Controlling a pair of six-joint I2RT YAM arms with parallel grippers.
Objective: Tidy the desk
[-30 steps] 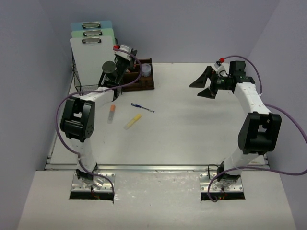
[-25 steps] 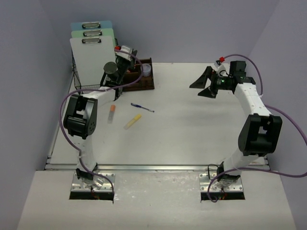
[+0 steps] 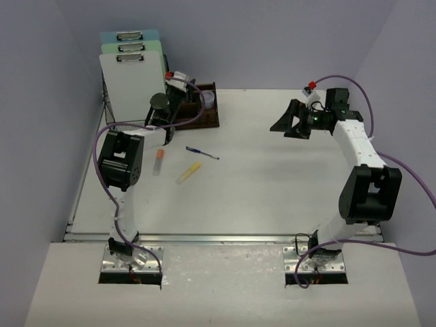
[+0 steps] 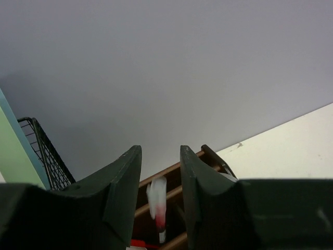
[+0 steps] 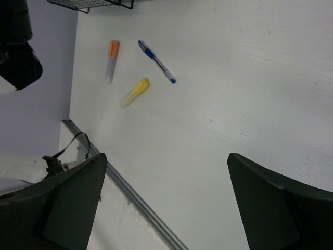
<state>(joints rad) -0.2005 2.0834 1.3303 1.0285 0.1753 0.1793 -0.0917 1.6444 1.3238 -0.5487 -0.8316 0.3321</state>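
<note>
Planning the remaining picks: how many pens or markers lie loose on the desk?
3, all on the desk: an orange-capped marker near the wire rack, a yellow highlighter to its right, a blue pen closer to the wooden tray. Others may hide behind the left arm.

The desk (image 3: pixel 272 184) looks matt white and faintly scuffed, with a bare, shiny metal rail (image 3: pixel 225 238) at its near edge, the tray (image 3: pixel 202 122) is of dark brown wood, the rack (image 3: pixel 122 125) of thin black wire, and the orange-capped marker (image 5: pixel 111 61), the yellow highlighter (image 5: pixel 135 92) and the blue pen (image 5: pixel 156 61) seem smooth plastic
</note>
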